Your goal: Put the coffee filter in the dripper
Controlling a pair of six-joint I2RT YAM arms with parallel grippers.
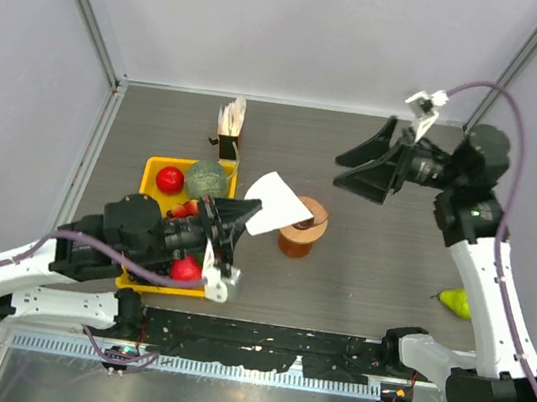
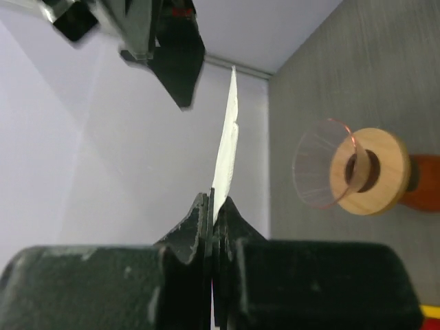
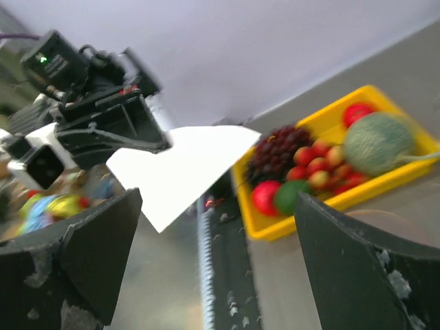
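Observation:
My left gripper (image 1: 235, 218) is shut on the coffee filter (image 1: 275, 205), a flat white paper fan held in the air just left of the dripper (image 1: 304, 218). The left wrist view shows the filter (image 2: 225, 148) edge-on, pinched between the closed jaws, with the dripper's tan ring (image 2: 370, 170) and clear cone to its right. The dripper sits on a brown-orange jug. My right gripper (image 1: 358, 170) is open and empty, raised at the back right and facing the filter (image 3: 185, 172).
A yellow tray (image 1: 152, 168) of fruit, with a green melon (image 1: 209, 180) and red fruit, lies left of the dripper. An upright bundle of cream papers with a dark box (image 1: 230, 127) stands behind it. A green pear (image 1: 455, 302) lies at the right.

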